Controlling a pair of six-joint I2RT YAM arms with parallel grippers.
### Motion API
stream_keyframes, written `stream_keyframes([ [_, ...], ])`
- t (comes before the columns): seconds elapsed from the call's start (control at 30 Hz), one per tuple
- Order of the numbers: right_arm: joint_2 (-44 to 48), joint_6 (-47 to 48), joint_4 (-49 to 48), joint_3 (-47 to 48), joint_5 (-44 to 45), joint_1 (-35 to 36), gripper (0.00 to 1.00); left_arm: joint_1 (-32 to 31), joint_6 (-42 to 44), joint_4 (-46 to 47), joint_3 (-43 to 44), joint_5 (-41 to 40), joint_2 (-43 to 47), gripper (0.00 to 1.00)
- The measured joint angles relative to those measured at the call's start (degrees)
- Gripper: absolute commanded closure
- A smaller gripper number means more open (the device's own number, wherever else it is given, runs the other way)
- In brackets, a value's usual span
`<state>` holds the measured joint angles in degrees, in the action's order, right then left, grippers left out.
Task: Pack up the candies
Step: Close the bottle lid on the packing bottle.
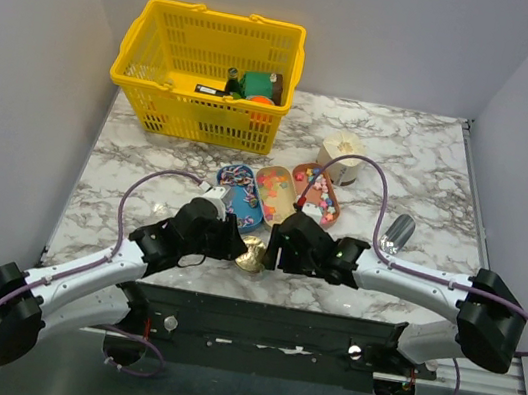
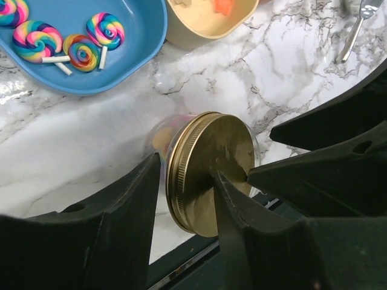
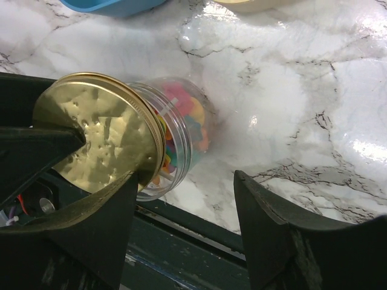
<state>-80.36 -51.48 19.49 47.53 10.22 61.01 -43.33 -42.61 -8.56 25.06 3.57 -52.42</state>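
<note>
The candies [image 3: 181, 118] are tiny pink, orange, yellow and blue bits, heaped inside a clear jar [image 3: 181, 166] that stands upright under a dented gold lid [image 3: 97, 139]; the jar sits beside the spread fingers of the right gripper [image 3: 186, 178], lid edge against one finger, the other well clear; the left gripper [image 2: 187, 169] straddles the lid's rim, one finger on its face; whether it pinches I cannot tell.

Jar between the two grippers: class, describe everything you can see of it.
The jar is small, clear, seemingly plastic, closed with a dimpled gold metal lid. It stands upright on the marble table near the front edge, lid facing up, with multicoloured candies inside. The left gripper has its fingers astride the lid's rim; the open right gripper has one finger beside the lid.
</note>
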Motion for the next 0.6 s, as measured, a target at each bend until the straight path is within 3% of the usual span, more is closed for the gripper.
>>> stream_keyframes([
  [0.6,0.8,-0.5,0.0,0.2,0.0,0.0,0.3,-0.2,1.2,1.5,-0.2,-0.5,-1.8,0.53],
])
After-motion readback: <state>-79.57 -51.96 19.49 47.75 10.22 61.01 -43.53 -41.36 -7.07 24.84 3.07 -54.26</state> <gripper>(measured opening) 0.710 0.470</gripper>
